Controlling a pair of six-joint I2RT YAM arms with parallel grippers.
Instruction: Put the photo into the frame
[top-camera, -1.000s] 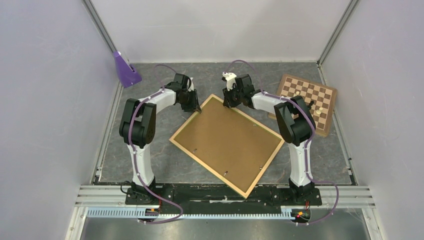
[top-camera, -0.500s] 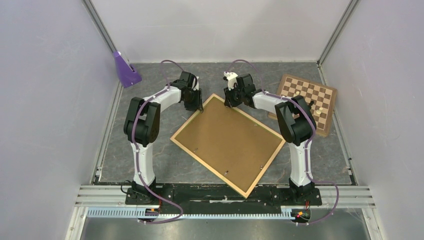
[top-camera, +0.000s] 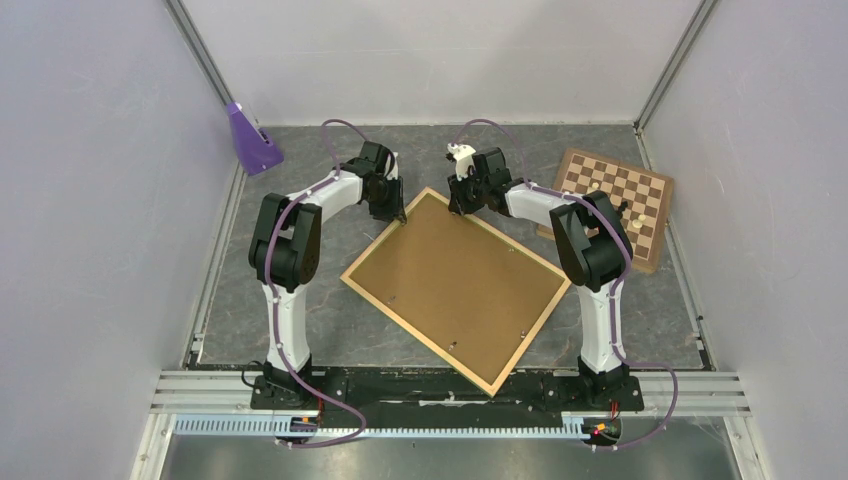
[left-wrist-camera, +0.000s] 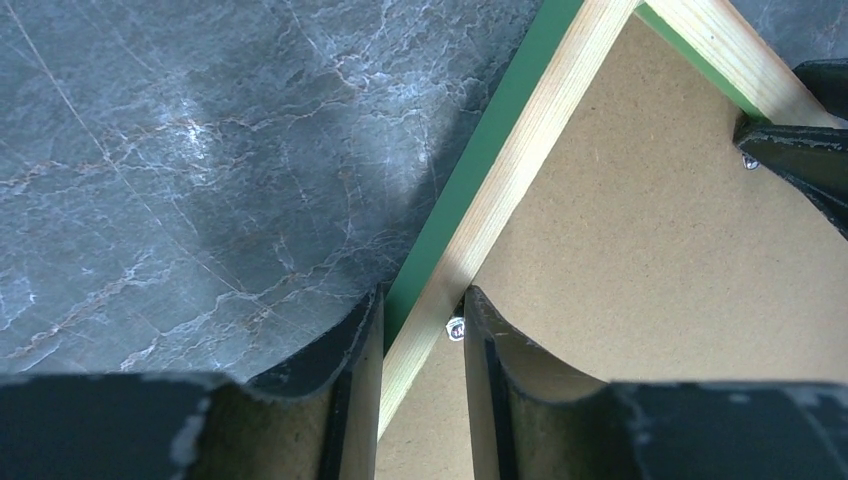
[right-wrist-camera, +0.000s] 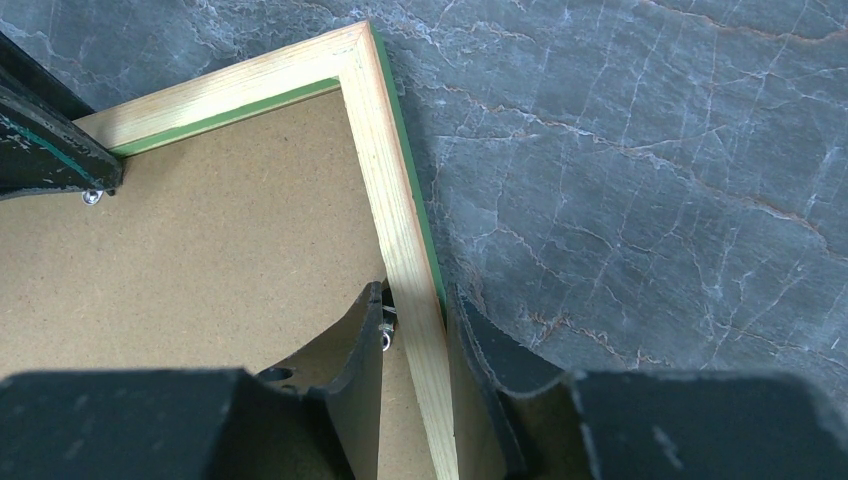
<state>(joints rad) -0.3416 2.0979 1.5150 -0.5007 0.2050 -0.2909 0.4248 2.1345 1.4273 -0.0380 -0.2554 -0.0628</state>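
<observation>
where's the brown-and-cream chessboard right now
In the top view, the brown-and-cream wooden chessboard lies far right on the grey table, partly behind the right arm, right of the pale wood picture frame.

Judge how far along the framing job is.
Done: the brown backing panel sits in the frame, which lies back-up. The photo is not visible, so whether it is underneath cannot be told.
In hand: the right hand clamps one rail near the far corner, and the left hand straddles the adjoining rail.
Left: probably checking the photo is in, then releasing.
</observation>
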